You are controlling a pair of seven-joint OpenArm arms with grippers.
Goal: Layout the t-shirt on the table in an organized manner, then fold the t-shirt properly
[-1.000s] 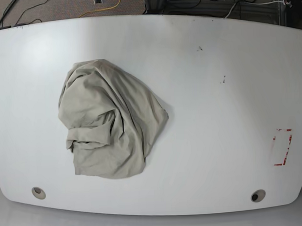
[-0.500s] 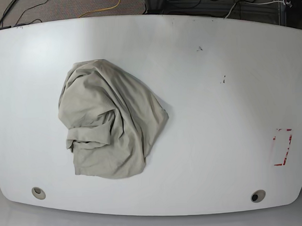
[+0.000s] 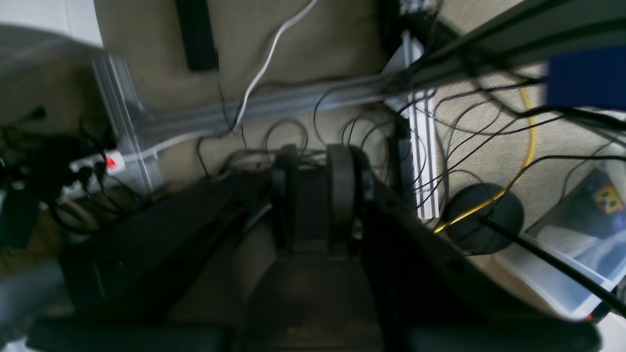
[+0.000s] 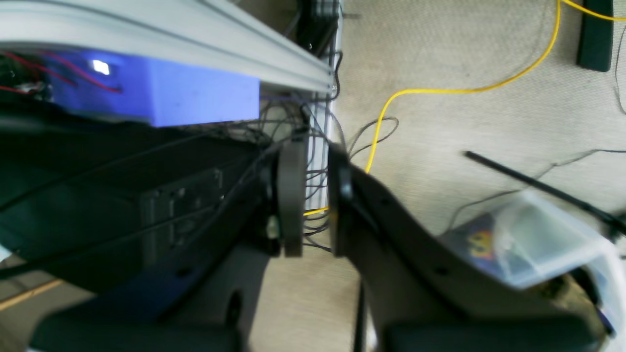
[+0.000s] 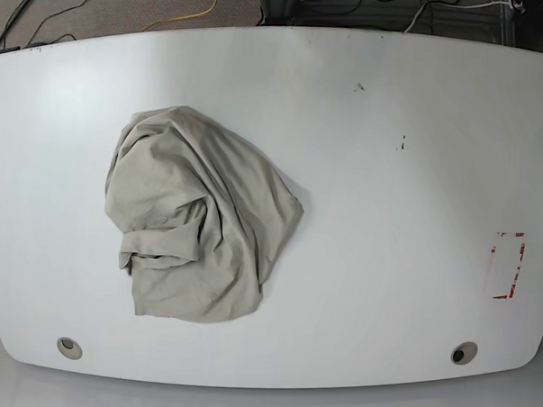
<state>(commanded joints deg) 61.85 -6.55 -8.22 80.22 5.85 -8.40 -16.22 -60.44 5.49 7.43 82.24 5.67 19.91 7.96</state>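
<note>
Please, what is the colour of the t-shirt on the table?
The t-shirt is plain beige-grey; the base view shows it best.

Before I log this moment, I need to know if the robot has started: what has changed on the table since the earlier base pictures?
Nothing visibly changed on the table. The t-shirt lies in the same crumpled heap, with the same folds and outline, and neither arm reaches over it in the base view.
</note>
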